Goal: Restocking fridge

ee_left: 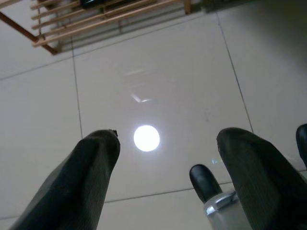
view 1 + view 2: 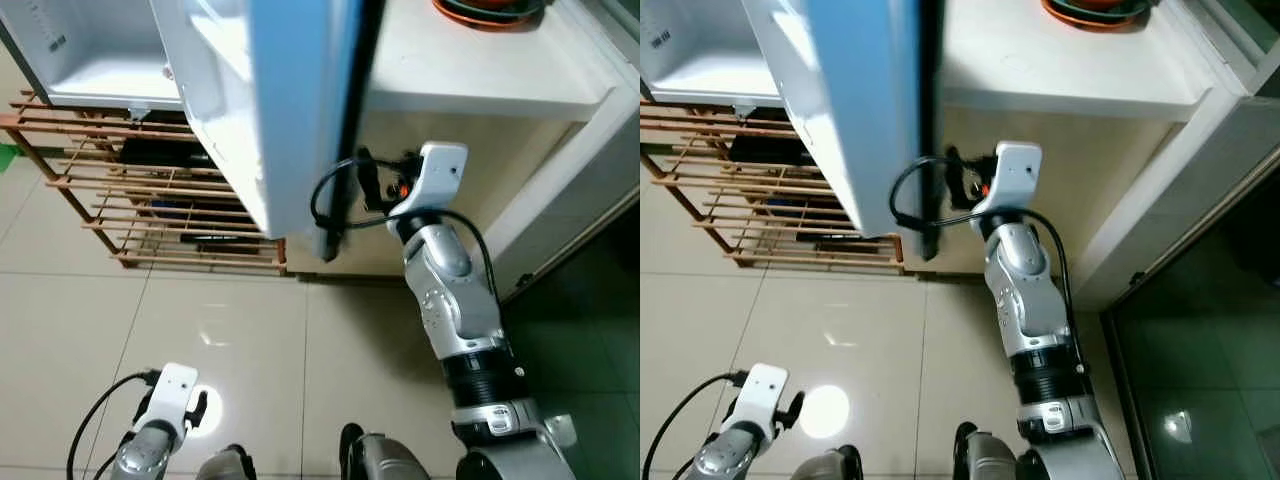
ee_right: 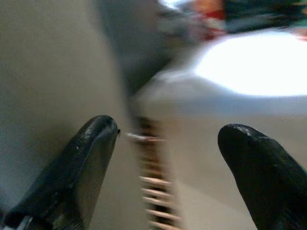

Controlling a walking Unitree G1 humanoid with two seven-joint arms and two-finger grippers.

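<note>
**Left eye view: right arm raised to the edge of the open fridge door**

Left eye view, nearest first: the left gripper (image 2: 200,408) hangs low over the pale tiled floor (image 2: 90,340), idle, its two black fingers spread apart with nothing between them — the wrist view looks past them at a lamp's reflection on the tiles.

Further out, the right arm reaches up and forward, and the right gripper (image 2: 372,182) sits just beside the dark edge of the fridge door (image 2: 300,110), which stands swung open toward the robot. The fingers are parted and empty; whether one touches the door I cannot tell. The placement suggests the arm is there to swing or steady the door, not to carry stock.

Beyond, on the left, a wooden slatted rack (image 2: 150,200) stands under the fridge's white interior shelf (image 2: 100,80). To the right, a white countertop (image 2: 480,70) carries an orange-rimmed dish (image 2: 490,12) at its far edge. No item to restock is in either gripper — loading looks not yet begun.
</note>
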